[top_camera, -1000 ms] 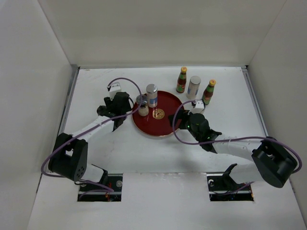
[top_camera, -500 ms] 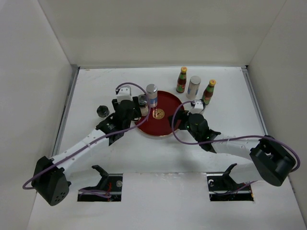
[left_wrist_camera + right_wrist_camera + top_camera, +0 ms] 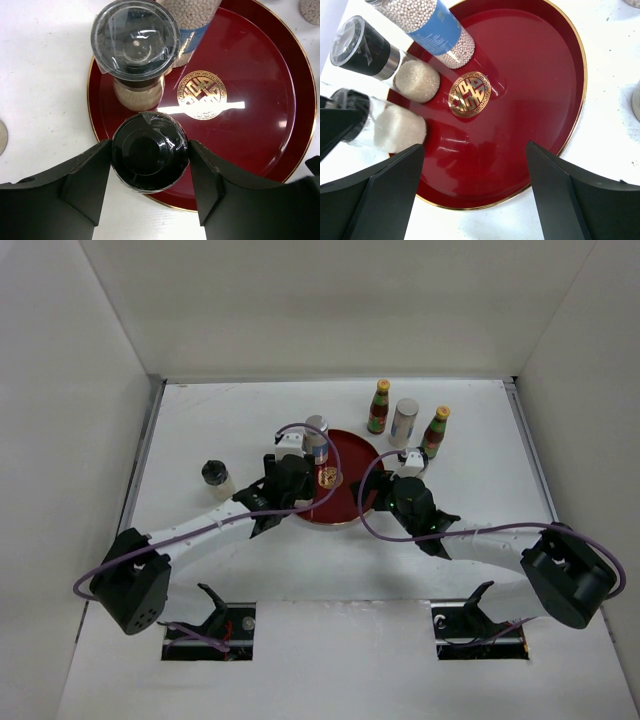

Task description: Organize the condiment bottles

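Note:
My left gripper (image 3: 150,159) is shut on a short glass jar with a black lid (image 3: 149,152), just over the near-left rim of the round red tray (image 3: 260,100). On the tray behind it stand a second black-lidded jar (image 3: 135,45) and a silver-topped shaker of white beads (image 3: 317,436). A third black-lidded jar (image 3: 213,476) sits on the table to the left. Behind the tray stand two yellow-capped sauce bottles (image 3: 379,406) (image 3: 437,430) with another shaker (image 3: 405,421) between them. My right gripper (image 3: 475,195) hangs open over the tray's near-right rim, holding nothing.
White walls close in the table at the back and on both sides. The purple cables loop over both arms near the tray (image 3: 350,502). The two arms' grippers face each other across the tray, about a tray's width apart.
The left arm has swung right from beside the tray's left edge to its near-left rim, carrying a jar. That uncovered the jar standing on the table at the left. The right arm has stayed still.

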